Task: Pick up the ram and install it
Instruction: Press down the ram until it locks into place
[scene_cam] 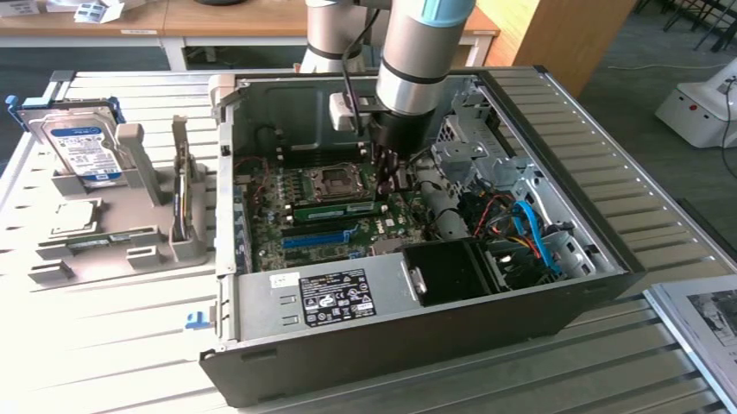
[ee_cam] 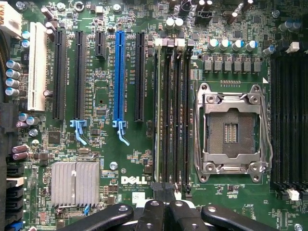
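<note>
Closed tight, the gripper (scene_cam: 386, 177) hangs inside the open computer case (scene_cam: 599, 250), low over the green motherboard (scene_cam: 334, 228); in the wrist view its black fingers (ee_cam: 151, 216) meet edge to edge with nothing between them (ee_cam: 163, 216). It sits just above the end of a row of black memory slots (ee_cam: 175, 115) that run beside the empty silver processor socket (ee_cam: 233, 127). The ram (scene_cam: 334, 208), a long thin green stick, stands on edge in one of those slots, just beside the socket (scene_cam: 337, 182) and just to the exterior view's left of the gripper; in the wrist view it reads as a pale narrow edge (ee_cam: 157, 110) along the slot nearest the blue card slot (ee_cam: 119, 82). Whether it is clicked fully down cannot be told. A finned silver heat sink (ee_cam: 74, 183) sits on the board near the gripper. Outside the case, toward the exterior view's left, a grey parts holder (scene_cam: 127, 233) rests on the slatted white table (scene_cam: 116, 345); a blue-labelled hard drive (scene_cam: 78, 151) stands upright in it and a square silver chip (scene_cam: 69, 216) lies flat on it.
</note>
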You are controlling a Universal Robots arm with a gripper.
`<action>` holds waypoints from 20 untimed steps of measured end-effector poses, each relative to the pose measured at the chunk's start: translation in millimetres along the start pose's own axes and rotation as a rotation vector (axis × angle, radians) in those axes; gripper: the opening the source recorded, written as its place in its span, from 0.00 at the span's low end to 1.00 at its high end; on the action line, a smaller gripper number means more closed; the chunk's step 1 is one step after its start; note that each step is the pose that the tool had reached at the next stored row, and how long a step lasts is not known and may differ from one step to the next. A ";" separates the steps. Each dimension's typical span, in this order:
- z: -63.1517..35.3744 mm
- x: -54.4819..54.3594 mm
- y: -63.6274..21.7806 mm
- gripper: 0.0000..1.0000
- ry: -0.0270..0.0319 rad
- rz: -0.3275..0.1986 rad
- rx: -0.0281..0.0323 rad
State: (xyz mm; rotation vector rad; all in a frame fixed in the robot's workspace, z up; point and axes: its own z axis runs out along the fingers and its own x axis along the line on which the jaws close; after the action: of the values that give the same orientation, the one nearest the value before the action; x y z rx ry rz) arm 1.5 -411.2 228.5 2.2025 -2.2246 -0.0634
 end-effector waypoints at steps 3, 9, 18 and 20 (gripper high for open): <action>1.1 0.0 -0.1 0.10 -0.0003 0.000 0.0001; 2.2 0.1 -0.1 0.10 0.0000 0.000 0.0000; 3.3 0.1 -0.1 0.10 0.0000 0.000 0.0000; 3.3 0.1 -0.1 0.10 -0.0002 0.000 0.0000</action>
State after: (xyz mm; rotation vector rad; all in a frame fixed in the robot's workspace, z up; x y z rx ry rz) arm 1.5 -411.2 225.2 2.2026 -2.2247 -0.0635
